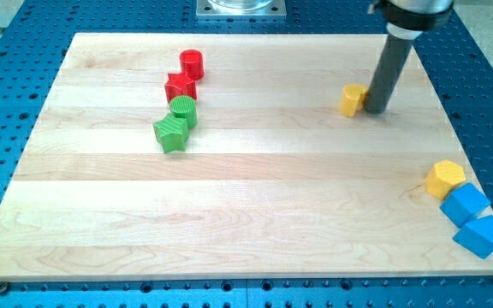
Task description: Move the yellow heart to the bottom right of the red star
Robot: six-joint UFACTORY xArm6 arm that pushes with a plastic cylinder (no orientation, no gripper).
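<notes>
At three o'clock of the yellow heart, my tip touches it, gripping nothing. Red star lies well apart, toward nine o'clock.

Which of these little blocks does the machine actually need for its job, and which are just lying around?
Needed:
yellow heart, touching my tip on its right
red star

Lying about:
red cylinder
green cylinder
green star
yellow hexagon
two blue blocks, bottom right

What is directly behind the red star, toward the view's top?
A red cylinder sits just behind the red star, touching or nearly so. Nothing covers either; my tip is far right, beside the yellow heart.
</notes>
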